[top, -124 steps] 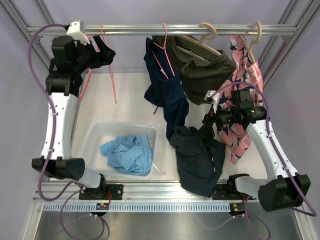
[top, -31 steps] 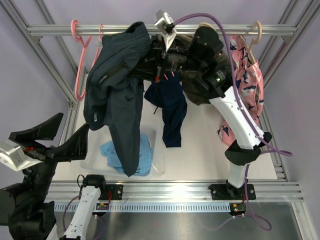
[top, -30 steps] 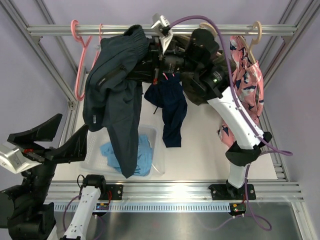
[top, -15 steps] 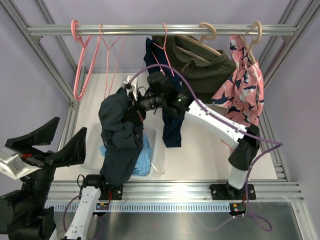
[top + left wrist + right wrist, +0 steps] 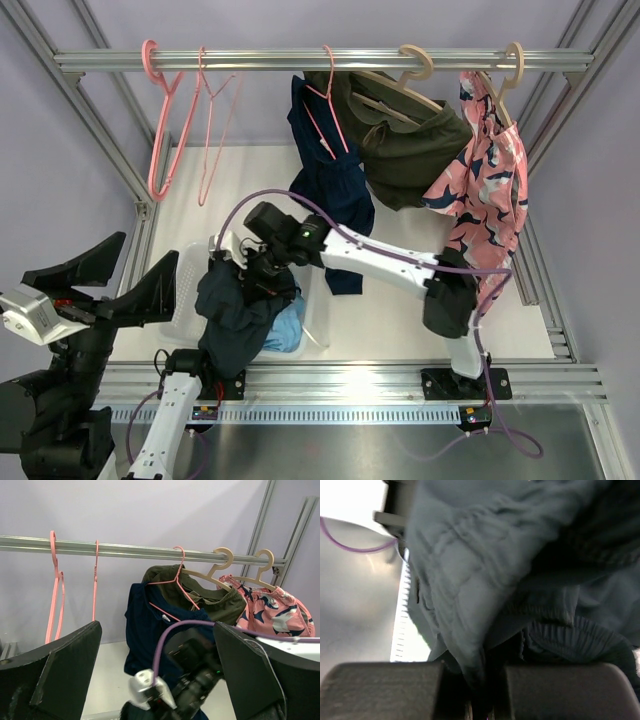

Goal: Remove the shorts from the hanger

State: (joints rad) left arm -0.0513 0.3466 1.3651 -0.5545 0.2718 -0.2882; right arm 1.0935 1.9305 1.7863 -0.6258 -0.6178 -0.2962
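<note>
My right gripper (image 5: 248,278) is shut on the dark slate-navy shorts (image 5: 235,305), bunched over the white basket (image 5: 318,318). The right wrist view shows that slate fabric (image 5: 470,580) pinched between the fingers (image 5: 385,690). Light sky-blue shorts (image 5: 287,322) lie in the basket, partly covered. Deep navy shorts (image 5: 325,170) hang on a pink hanger (image 5: 328,85) on the rail; they also appear in the left wrist view (image 5: 145,625). My left gripper (image 5: 110,285) stands open at the near left, holding nothing.
Empty pink hangers (image 5: 155,120) hang at the rail's (image 5: 260,60) left end. Olive-green shorts (image 5: 405,140) and a pink patterned pair (image 5: 485,190) hang on wooden hangers to the right. The right arm stretches across the table's middle. Frame posts stand at both sides.
The right arm has carried the dark slate-navy shorts from up by the rail down and toward the near left, onto the basket. The left arm has moved from the rail's left end to the near left.
</note>
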